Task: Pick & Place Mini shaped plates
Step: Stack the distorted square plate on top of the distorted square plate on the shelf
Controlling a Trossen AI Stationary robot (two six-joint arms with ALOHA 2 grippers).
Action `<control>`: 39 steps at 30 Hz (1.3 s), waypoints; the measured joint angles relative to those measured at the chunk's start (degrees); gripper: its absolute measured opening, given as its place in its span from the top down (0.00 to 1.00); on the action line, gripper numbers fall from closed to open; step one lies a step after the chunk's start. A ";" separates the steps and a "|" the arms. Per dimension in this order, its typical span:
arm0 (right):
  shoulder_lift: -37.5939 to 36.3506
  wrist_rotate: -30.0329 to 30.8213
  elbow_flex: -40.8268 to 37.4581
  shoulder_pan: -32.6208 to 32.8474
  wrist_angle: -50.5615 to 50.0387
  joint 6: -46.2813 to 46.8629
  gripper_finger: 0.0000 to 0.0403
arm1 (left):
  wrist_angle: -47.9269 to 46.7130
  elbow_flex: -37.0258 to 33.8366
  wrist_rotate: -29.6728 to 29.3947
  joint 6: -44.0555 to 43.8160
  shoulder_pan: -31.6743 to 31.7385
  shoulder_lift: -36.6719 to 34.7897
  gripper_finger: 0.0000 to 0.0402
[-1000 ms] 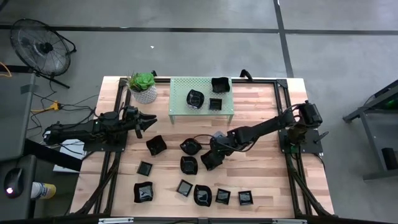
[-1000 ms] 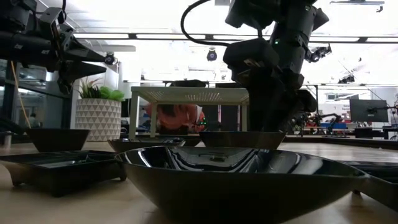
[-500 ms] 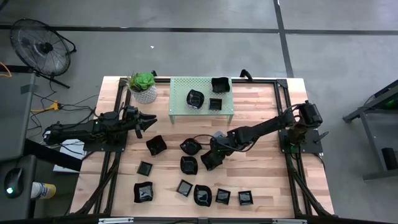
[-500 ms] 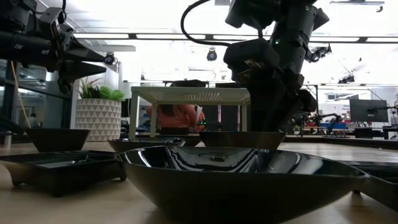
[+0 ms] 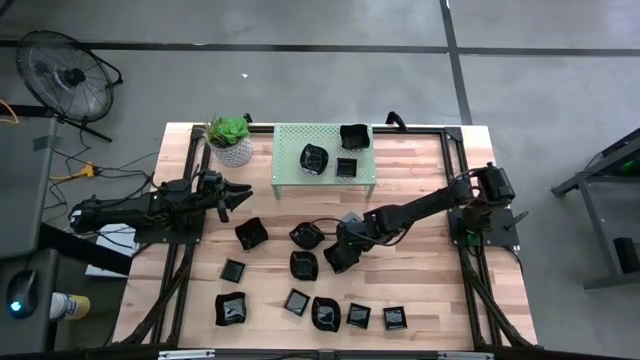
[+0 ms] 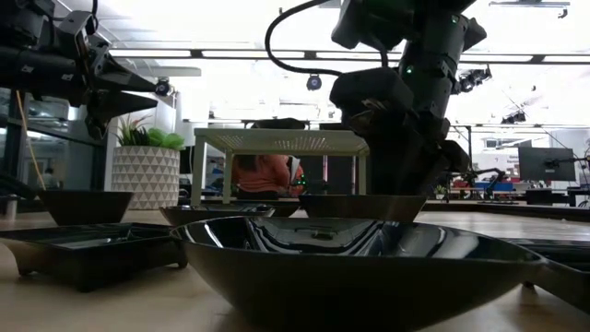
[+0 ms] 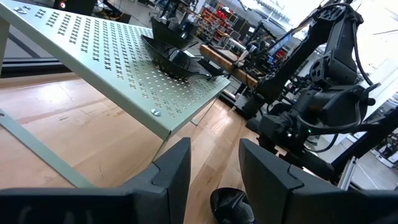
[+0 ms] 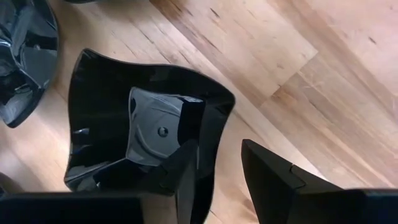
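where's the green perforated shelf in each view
High view: the green perforated shelf sits at the table's far edge, right of the potted plant.
Low view: middle distance, centre, right of the plant.
Left wrist view: fills the upper left, dishes on it.
Right wrist view: not in it.
Shared landmark: the plant.

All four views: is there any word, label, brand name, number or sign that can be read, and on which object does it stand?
None can be read in any view.
Small glossy black plates: no text.
White-potted green plant: only a triangle relief pattern on the pot, no letters.
Pale green perforated metal shelf: only punched holes.
Screens and shelves in the room behind, low and left wrist views: too small and blurred to read.
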 joint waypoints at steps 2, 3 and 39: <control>0.00 0.07 0.00 0.00 0.21 -0.01 0.70 | -0.01 0.01 -0.02 0.01 0.01 0.01 0.67; 0.00 0.06 0.00 0.00 0.18 0.01 0.70 | 0.00 0.01 -0.02 0.01 0.01 0.00 0.67; -4.15 -1.30 0.02 0.02 -1.49 -3.59 1.00 | -0.01 0.02 0.00 0.02 0.01 0.00 0.67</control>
